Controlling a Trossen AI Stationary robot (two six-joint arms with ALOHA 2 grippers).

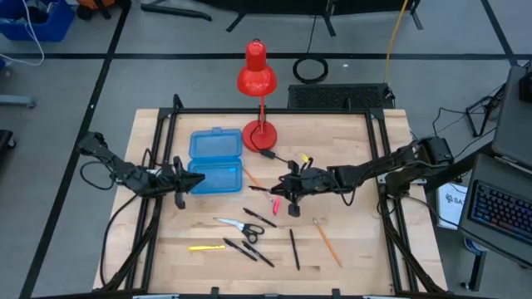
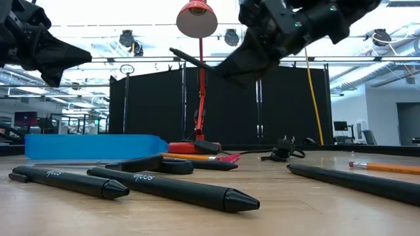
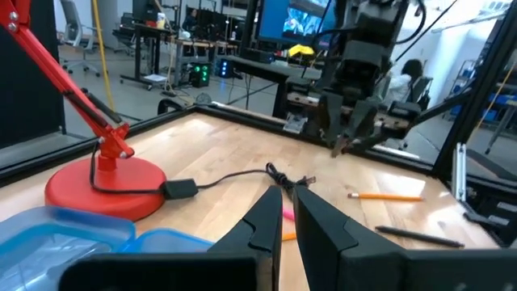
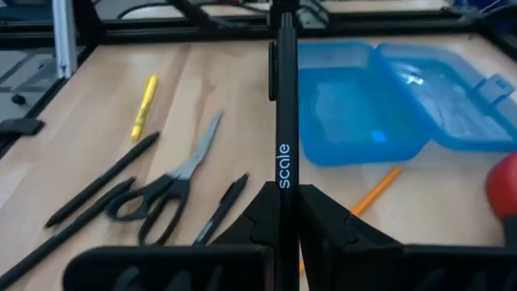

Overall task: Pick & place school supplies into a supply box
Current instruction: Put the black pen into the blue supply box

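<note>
Right tool (image 4: pixel 283 212) clenched on black pen (image 4: pixel 283 121), lifted above table (image 1: pixel 349 249), pointing toward open blue supply box (image 1: pixel 215 163). Left tool (image 1: pixel 179 181) closed, empty, just beside box's near-left edge. Scissors (image 1: pixel 239 226), yellow pencil (image 1: pixel 205 247), orange pencil (image 1: pixel 327 242), more black pens (image 1: pixel 294 248) lying on table. Red lamp (image 1: pixel 258 79) behind box.

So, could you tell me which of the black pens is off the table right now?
The black pen clamped in the right gripper, held above the table near the open blue case; the other pens lie flat on the wood.
</note>
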